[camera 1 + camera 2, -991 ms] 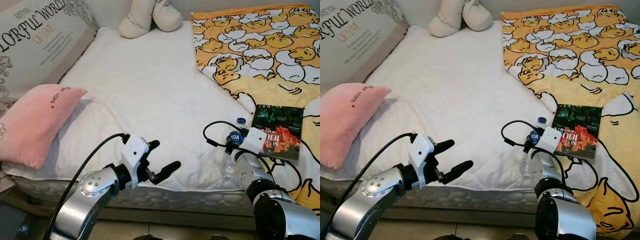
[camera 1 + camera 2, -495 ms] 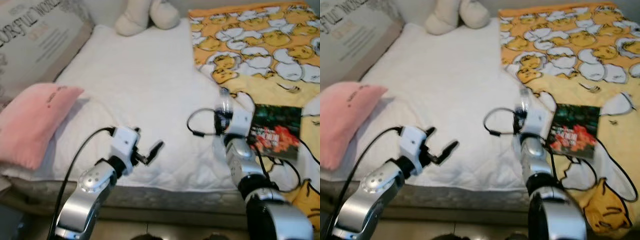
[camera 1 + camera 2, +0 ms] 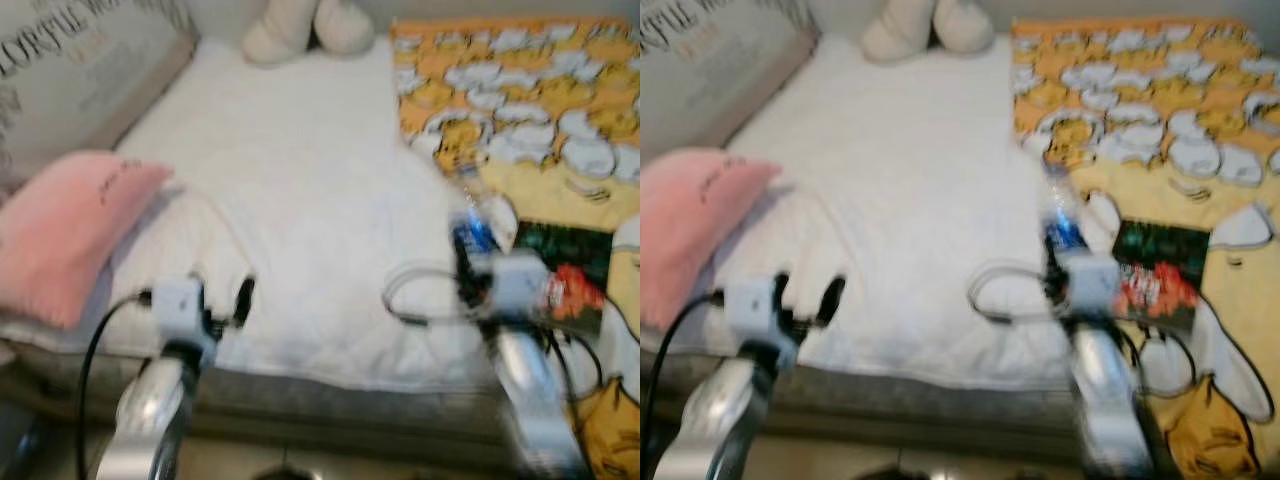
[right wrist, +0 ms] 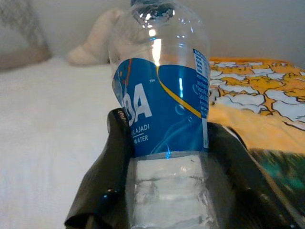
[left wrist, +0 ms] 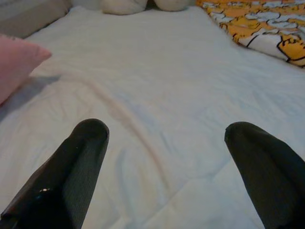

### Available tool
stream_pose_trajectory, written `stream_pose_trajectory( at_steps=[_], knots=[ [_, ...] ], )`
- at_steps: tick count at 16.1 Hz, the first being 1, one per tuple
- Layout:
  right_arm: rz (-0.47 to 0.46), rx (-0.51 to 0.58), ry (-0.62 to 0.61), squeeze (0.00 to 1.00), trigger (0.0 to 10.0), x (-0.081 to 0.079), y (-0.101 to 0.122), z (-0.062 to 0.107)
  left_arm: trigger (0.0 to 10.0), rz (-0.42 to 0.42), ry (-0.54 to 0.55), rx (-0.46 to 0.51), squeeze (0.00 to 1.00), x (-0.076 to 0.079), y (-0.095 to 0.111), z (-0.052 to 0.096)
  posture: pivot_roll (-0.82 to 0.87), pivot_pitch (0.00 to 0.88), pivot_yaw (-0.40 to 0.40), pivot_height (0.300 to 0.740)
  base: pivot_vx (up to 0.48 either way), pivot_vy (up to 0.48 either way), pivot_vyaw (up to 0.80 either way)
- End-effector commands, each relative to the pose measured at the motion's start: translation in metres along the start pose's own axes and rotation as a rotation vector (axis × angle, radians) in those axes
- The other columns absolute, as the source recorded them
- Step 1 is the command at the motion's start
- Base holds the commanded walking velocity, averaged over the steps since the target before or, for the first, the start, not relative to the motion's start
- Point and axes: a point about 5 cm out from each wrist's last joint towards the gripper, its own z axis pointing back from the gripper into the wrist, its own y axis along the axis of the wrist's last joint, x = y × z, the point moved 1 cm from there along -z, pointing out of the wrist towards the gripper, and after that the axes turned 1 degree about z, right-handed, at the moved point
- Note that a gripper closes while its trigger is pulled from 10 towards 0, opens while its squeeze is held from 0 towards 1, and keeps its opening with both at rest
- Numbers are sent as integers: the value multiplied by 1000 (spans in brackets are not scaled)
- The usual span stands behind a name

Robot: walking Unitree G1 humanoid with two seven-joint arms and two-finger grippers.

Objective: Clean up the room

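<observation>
A clear plastic water bottle (image 3: 470, 225) with a blue label (image 4: 162, 109) is held upright above the white bed (image 3: 300, 170), near its front right. My right gripper (image 4: 167, 183) is shut on its lower body, one black finger (image 4: 107, 186) on each side. A dark book (image 3: 565, 280) with a red picture lies on the bed just right of that gripper. My left gripper (image 3: 222, 300) hovers open over the front left edge of the bed, its fingers (image 5: 71, 176) wide apart with only white sheet between them. The eye views are blurred.
A pink pillow (image 3: 70, 235) lies at the bed's left edge. A yellow duck-print blanket (image 3: 520, 110) covers the right side. A cream plush toy (image 3: 305, 25) sits at the far end. A printed panel (image 3: 70, 50) borders the far left.
My right gripper has raised the bottle from lying on the bed to upright. My left gripper has swung left. The camera has shifted and blurred.
</observation>
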Motion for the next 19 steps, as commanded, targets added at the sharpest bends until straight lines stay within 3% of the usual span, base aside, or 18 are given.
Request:
stream_pose_trajectory(
  at_steps=[1, 2, 3, 4, 5, 7, 8, 12, 15, 17, 19],
  knots=[
    [5, 84, 87, 0, 0, -13, 19, 0, 10000, -23, 4, 40, 0, -4, 9, 0, -127, 0, 108, 740, 0, 0, 0],
    [22, 50, 148, 0, 0, -19, 13, 17, 10000, -14, 49, 44, 0, -8, 5, 7, -139, 0, 103, 740, 0, 0, 0],
    [10, 1, 140, 0, 0, -17, 5, 23, 10000, -12, 58, 40, 0, -7, 2, 12, -139, 0, 98, 740, 0, 0, 0],
    [-10, -96, 102, 0, 10000, -9, -9, 31, 10000, -18, 65, 20, 0, 1, -11, 26, -150, 0, 94, 740, 0, 0, 0],
    [-16, -102, 116, 0, 10000, -9, -9, 32, 10000, -10, 71, 19, 0, 2, -12, 27, -150, 0, 94, 740, 0, 0, 0],
    [-19, -100, 123, 0, 10000, -11, -6, 29, 10000, 8, 93, 61, 0, -1, -5, 14, -148, 0, 92, 740, 0, 0, 0],
    [-19, -105, 92, 0, 10000, -9, -7, 18, 10000, 2, 90, 86, 0, -4, 3, 4, -156, 0, 106, 740, 0, 0, 0],
    [-58, -143, 28, 0, 10000, -3, -13, -3, 10000, -17, 69, 101, 0, -6, 8, -7, -150, 0, 121, 740, 0, 360, 0],
    [-85, -175, 38, 0, 10000, -8, -20, 0, 10000, -30, 85, 89, 0, -8, 3, -7, -157, 0, 132, 740, 0, 116, 477],
    [-46, -144, 132, 0, 10000, -11, -13, -4, 10000, 54, 202, 57, 0, -22, -10, 3, -171, 0, 130, 740, 0, 0, 678],
    [-27, -160, 157, 0, 10000, -2, -10, -19, 10000, 65, 208, 32, 0, -13, -19, 1, -182, 0, 88, 740, 0, 0, 634]
  ],
)
